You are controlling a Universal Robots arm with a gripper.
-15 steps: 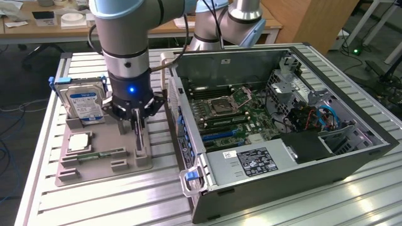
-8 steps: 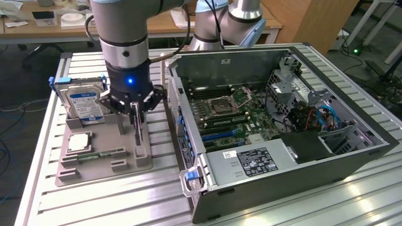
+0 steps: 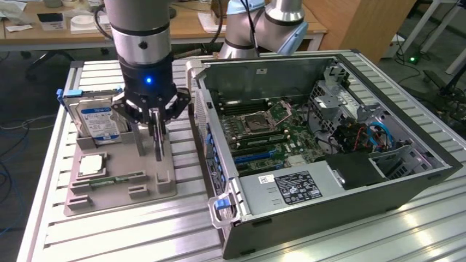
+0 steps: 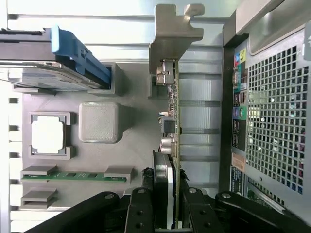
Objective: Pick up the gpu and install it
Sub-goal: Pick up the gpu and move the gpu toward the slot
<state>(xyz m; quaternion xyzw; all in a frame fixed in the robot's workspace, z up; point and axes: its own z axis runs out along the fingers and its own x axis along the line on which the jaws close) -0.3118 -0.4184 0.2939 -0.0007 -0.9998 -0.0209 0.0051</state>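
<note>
- Because a board like this has to go edge-first into a slot, the tool (image 3: 150, 112) holds the graphics card (image 4: 171, 127) upright, fingers partway closed and clamped on both faces.
- The card hangs over the grey tray (image 3: 117, 192), beside the open computer case (image 3: 328, 218) on the ribbed metal tabletop (image 3: 131, 234); I cannot tell whether it has cleared its holder.
- It is thin and flat, studded with small parts, with a bent silver bracket (image 4: 175, 34) at one end.
- The tray is matte plastic, and its moulded pockets keep the parts separate.
</note>
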